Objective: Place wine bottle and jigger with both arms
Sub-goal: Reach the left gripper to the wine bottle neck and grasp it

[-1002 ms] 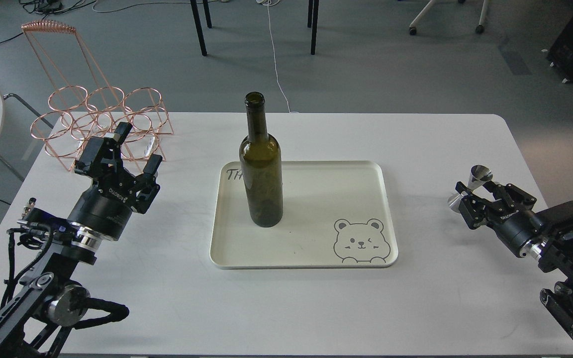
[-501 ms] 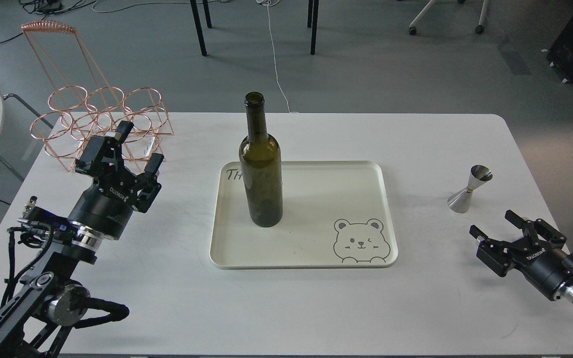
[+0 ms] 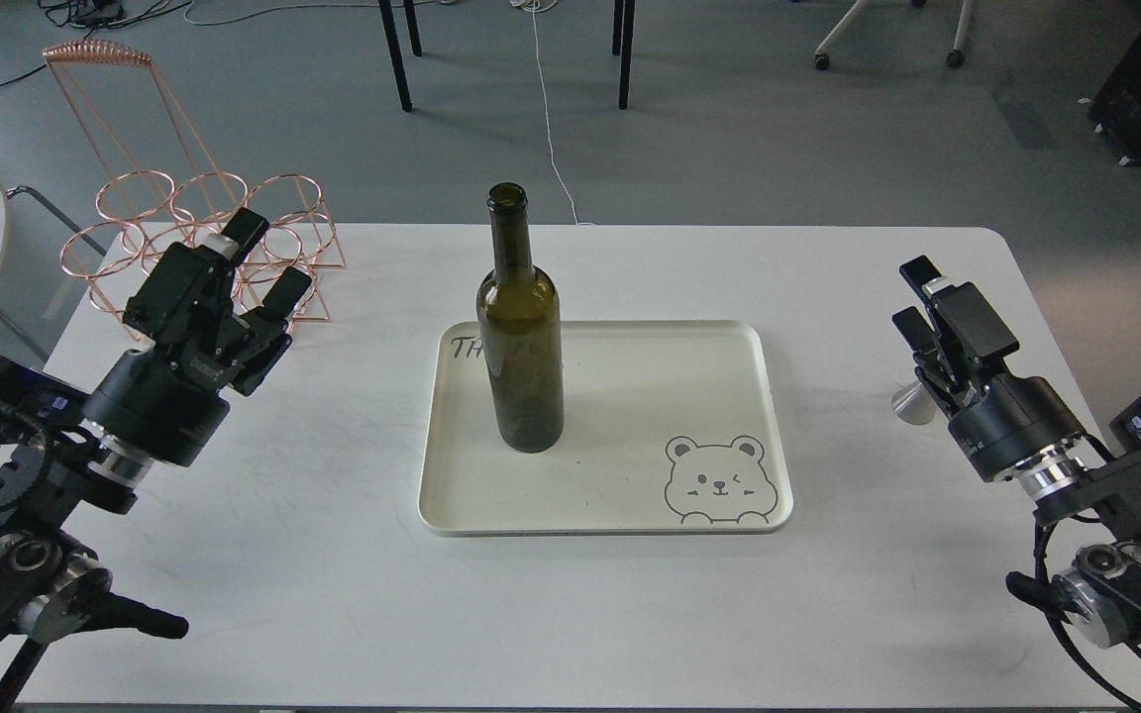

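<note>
The wine bottle point(image 3: 521, 337) is dark olive-green and stands upright on the left part of the cream tray point(image 3: 630, 495). The silver jigger point(image 3: 911, 405) stands on the table right of the tray. Only its lower cone shows; the rest is hidden behind my right gripper. My right gripper point(image 3: 915, 297) is open, with its fingers well above the table and reaching past the jigger toward the back. I cannot tell whether it touches the jigger. My left gripper point(image 3: 270, 257) is open and empty, raised over the table's left side, well apart from the bottle.
A copper wire bottle rack point(image 3: 194, 238) stands at the back left corner, right behind my left gripper. The tray has a bear drawing point(image 3: 721, 480) at its front right. Chair and table legs stand on the floor beyond the white table point(image 3: 630, 614).
My right gripper let go of the jigger, drew back toward me, and has now come up again over it, hiding its upper cup. My left gripper rose and shifted back-left. The bottle has not moved.
</note>
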